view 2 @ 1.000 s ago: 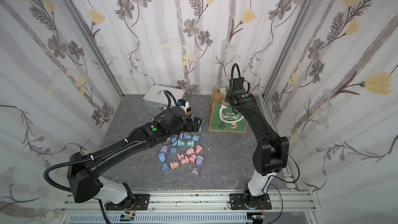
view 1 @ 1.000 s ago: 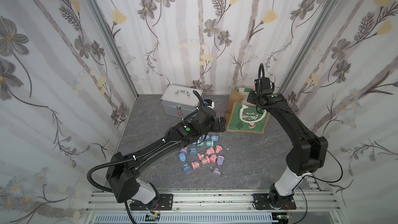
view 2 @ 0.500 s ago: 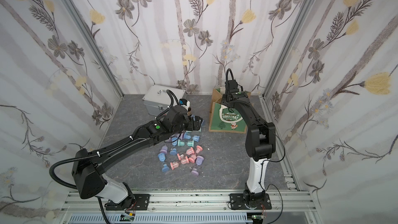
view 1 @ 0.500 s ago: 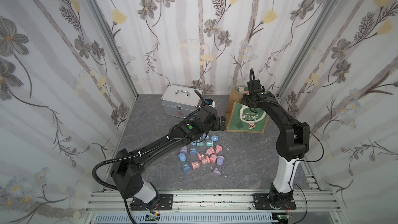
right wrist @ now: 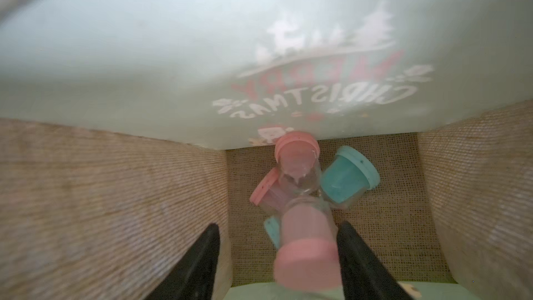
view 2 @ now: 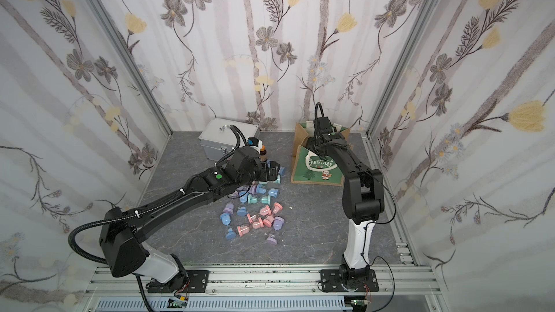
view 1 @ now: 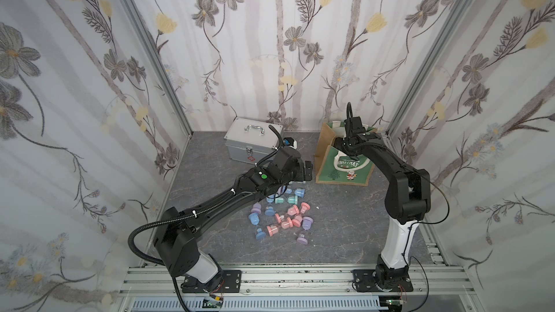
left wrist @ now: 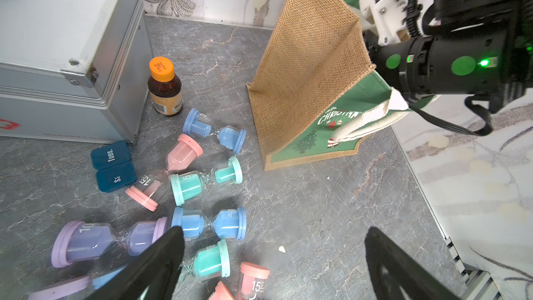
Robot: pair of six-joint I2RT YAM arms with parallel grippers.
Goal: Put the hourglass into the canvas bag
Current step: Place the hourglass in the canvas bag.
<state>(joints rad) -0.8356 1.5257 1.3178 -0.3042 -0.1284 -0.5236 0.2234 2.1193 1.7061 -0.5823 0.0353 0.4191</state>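
Release step: right hand [right wrist: 278, 225] inside bag [right wrist: 115, 197], fingers [right wrist: 202, 255] apart, pink hourglass [right wrist: 305, 226] loose between. Next: withdraw straight up, out of bag.

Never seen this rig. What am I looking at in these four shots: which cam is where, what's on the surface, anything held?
Two robot arms on a rail, each with a two-finger gripper. The two wide pictures come from one overhead stereo camera and show nearly the same scene; each close-up comes from a camera on an arm's wrist. On the grey surface: a pile of hourglasses, a silver case, a brown bottle, a blue pill box and the canvas bag. The left gripper hovers open over the pile, holding nothing. The right gripper is inside the bag; a blurred pink hourglass sits between its jaws, which stand wider than it, so it looks released, not gripped. Other hourglasses lie on the bag's bottom.
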